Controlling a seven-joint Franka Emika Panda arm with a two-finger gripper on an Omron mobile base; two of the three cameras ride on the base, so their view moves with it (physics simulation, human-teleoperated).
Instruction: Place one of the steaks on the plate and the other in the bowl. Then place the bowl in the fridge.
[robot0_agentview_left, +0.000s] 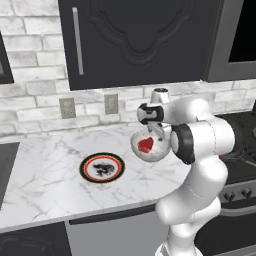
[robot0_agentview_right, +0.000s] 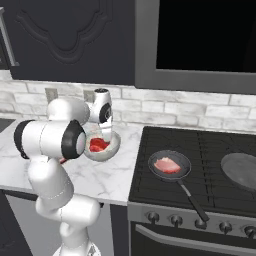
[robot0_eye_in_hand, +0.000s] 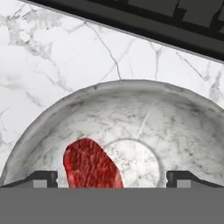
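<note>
Left base view: marble worktop (robot0_agentview_left: 45, 175) carries the bowl (robot0_agentview_left: 148, 146) and, well apart to its left, the plate (robot0_agentview_left: 102, 167), no steak on it. Red steak (robot0_eye_in_hand: 91, 166) lies inside the bowl. Pink steak (robot0_agentview_right: 167, 165) sits in a pan (robot0_agentview_right: 170, 166) on the stove (robot0_agentview_right: 200, 170). Hand (robot0_eye_in_hand: 112, 178) hangs directly over the bowl, jaws wide apart, gripping nothing.

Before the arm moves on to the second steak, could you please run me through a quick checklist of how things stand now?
1. Red steak lies inside the bowl: ok.
2. Gripper has its jaws open, holding nothing: ok.
3. Plate on the counter, free to take a steak: ok.
4. Pale steak on the plate: not ok, it lies in the frying pan on the stove.
5. Bowl in the fridge: not ok, it stands on the counter.
</note>
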